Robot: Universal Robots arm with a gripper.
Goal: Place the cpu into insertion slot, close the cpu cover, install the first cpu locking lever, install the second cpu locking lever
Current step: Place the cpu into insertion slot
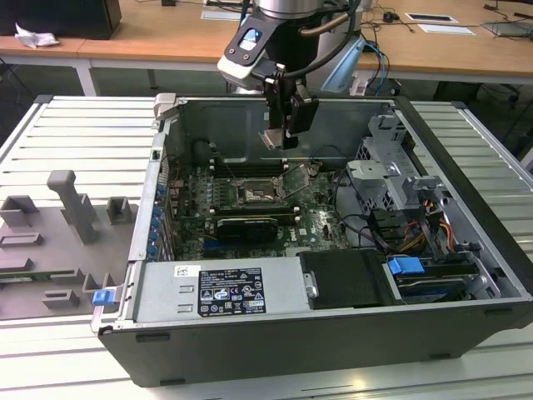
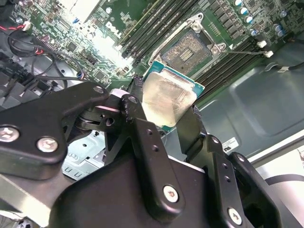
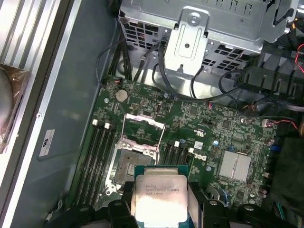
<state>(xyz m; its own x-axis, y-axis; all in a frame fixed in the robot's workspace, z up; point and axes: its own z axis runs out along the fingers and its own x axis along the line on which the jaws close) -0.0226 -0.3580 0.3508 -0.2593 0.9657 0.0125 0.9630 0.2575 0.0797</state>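
The cpu [image 3: 159, 194], a small square chip with a pale silver top and a green edge, is held in my gripper [image 3: 160, 205], which is shut on it by two opposite sides. In the second wrist view the cpu [image 2: 167, 97] sits between the black fingers [image 2: 136, 107] of the gripper [image 2: 164, 116]. The insertion slot [image 3: 130, 167] lies uncovered on the green board just beyond the chip, with nothing in it. The cpu cover [image 3: 143, 129] is swung open beside it. In the exterior view the gripper [image 1: 280, 138] hangs above the insertion slot [image 1: 260, 194].
The open computer case [image 1: 466, 208] surrounds the board. A drive cage [image 1: 390, 167] with cables stands on the exterior view's right. A black graphics card [image 1: 243, 227] and the power supply [image 1: 221, 292] are in front. Memory slots [image 3: 97, 156] flank the socket. Grey fixtures [image 1: 71, 208] lie outside the case.
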